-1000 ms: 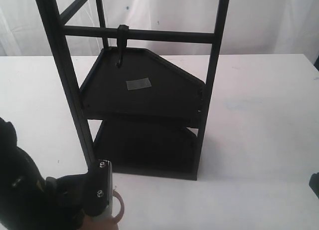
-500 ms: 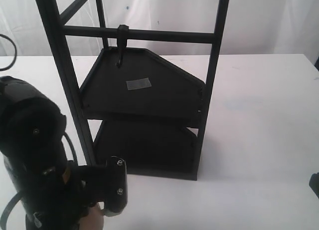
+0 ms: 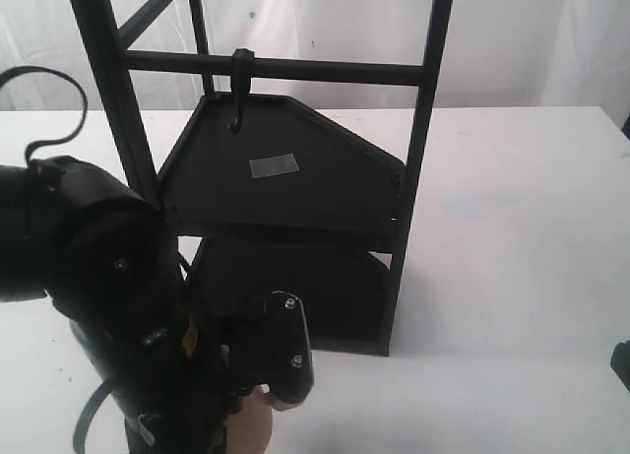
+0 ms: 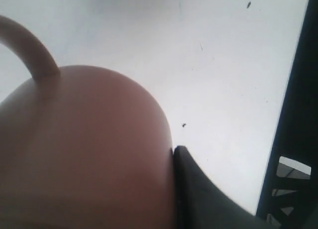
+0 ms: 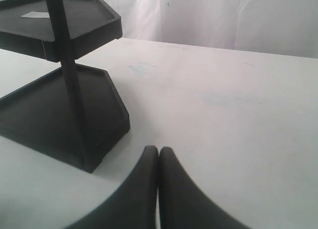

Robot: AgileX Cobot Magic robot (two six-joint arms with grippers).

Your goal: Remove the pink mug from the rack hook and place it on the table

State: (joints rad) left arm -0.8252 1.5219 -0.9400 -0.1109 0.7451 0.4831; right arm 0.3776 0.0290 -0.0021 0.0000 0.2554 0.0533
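Note:
The pink mug (image 4: 84,149) fills the left wrist view, its loop handle (image 4: 27,42) curving off one side above the white table (image 4: 223,65). My left gripper (image 3: 264,400) is shut on it; one black finger (image 4: 198,194) presses against the mug's wall and the other is hidden behind it. In the exterior view only a pink sliver of the mug (image 3: 251,426) shows under the arm, near the front edge. The rack hook (image 3: 239,92) hangs bare from the bar. My right gripper (image 5: 159,152) is shut and holds nothing, low over the table (image 5: 223,114).
The tall black frame rack (image 3: 295,178) stands mid-table, its front left post (image 3: 138,178) and lower shelf (image 3: 295,296) right beside my left arm. A black rack part (image 4: 293,139) runs along one side of the left wrist view. White table (image 3: 512,227) stretches right of the rack.
My left arm has swung from the front left corner rightward and further into view, bringing the mug along in front of the rack's base. The right gripper's dark bit has not moved.

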